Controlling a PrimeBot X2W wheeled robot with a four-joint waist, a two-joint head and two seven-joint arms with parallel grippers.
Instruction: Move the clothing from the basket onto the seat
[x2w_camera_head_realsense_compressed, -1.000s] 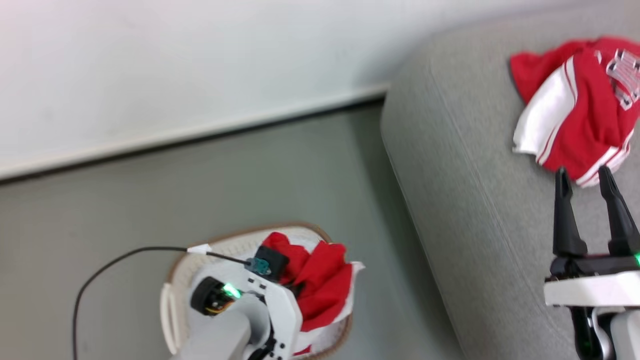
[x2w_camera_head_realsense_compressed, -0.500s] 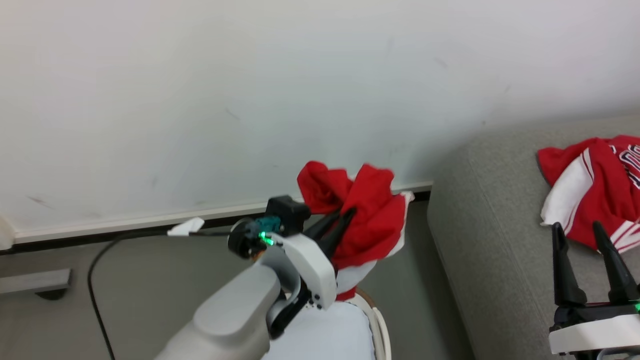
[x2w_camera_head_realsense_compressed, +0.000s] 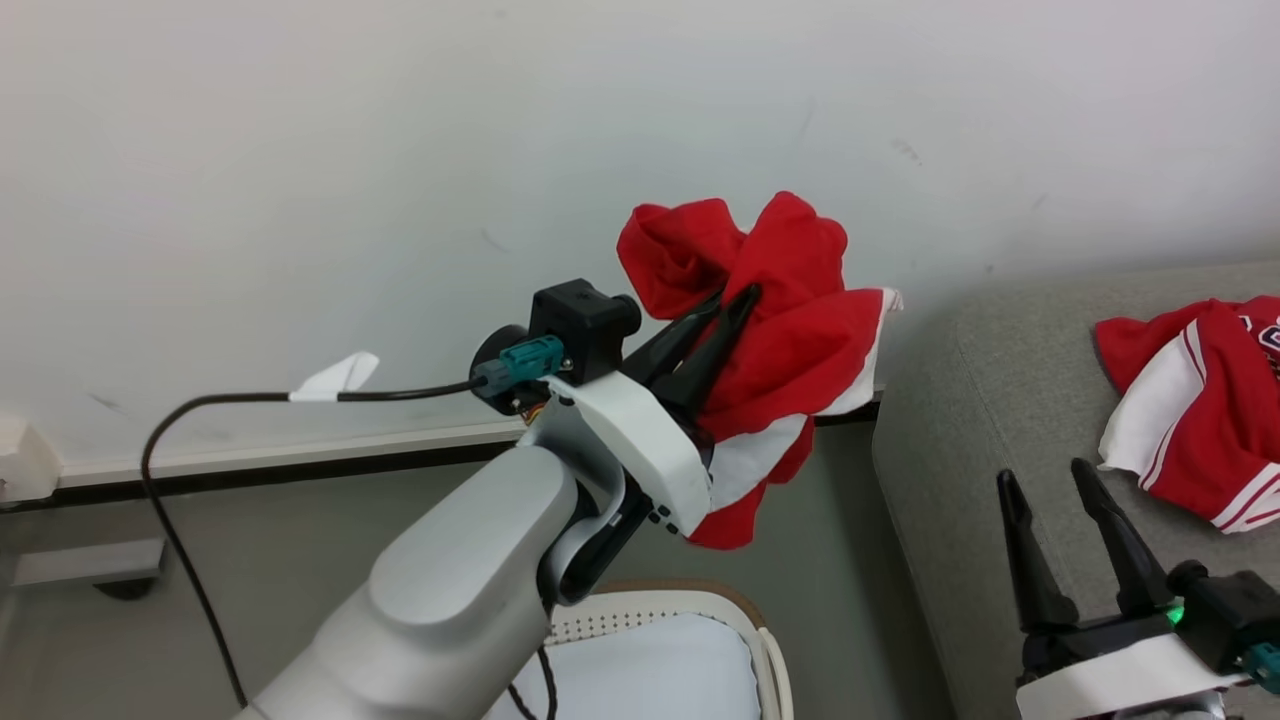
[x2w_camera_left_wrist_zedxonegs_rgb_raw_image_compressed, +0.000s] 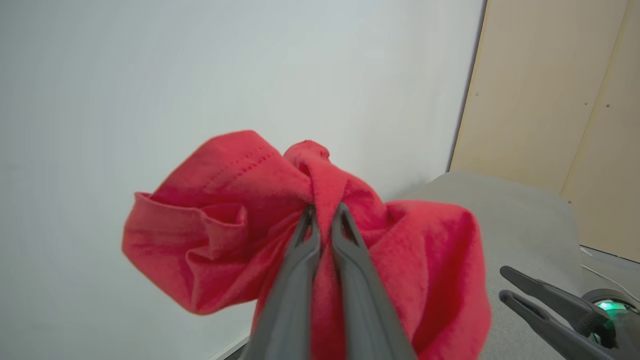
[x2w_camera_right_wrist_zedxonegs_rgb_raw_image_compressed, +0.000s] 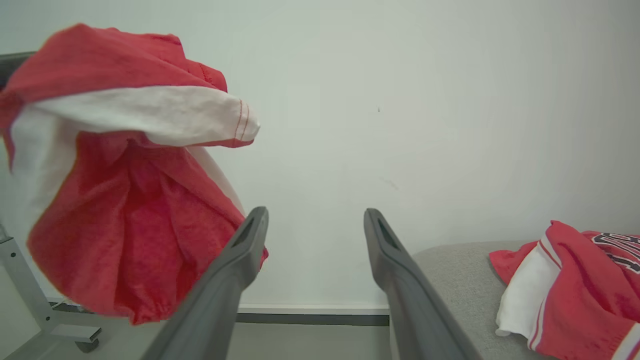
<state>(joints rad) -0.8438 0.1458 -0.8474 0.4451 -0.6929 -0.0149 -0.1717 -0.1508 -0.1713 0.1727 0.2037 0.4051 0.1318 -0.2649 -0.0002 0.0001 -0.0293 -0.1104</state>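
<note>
Carry step, I judge: my left gripper (x2w_camera_head_realsense_compressed: 735, 294), centre frame, pinches a bunched red garment (x2w_camera_head_realsense_compressed: 795, 335) above the basket (x2w_camera_head_realsense_compressed: 700, 597) at bottom centre; right gripper (x2w_camera_head_realsense_compressed: 1042, 471) moves in parted, lower right; next, grip the garment with the right, then release the left.

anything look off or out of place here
Nothing looks spilled or damaged. The left gripper holds a red garment bunched in the air, and a second garment lies crumpled, not flat, on the grey seat, as the task expects.
</note>
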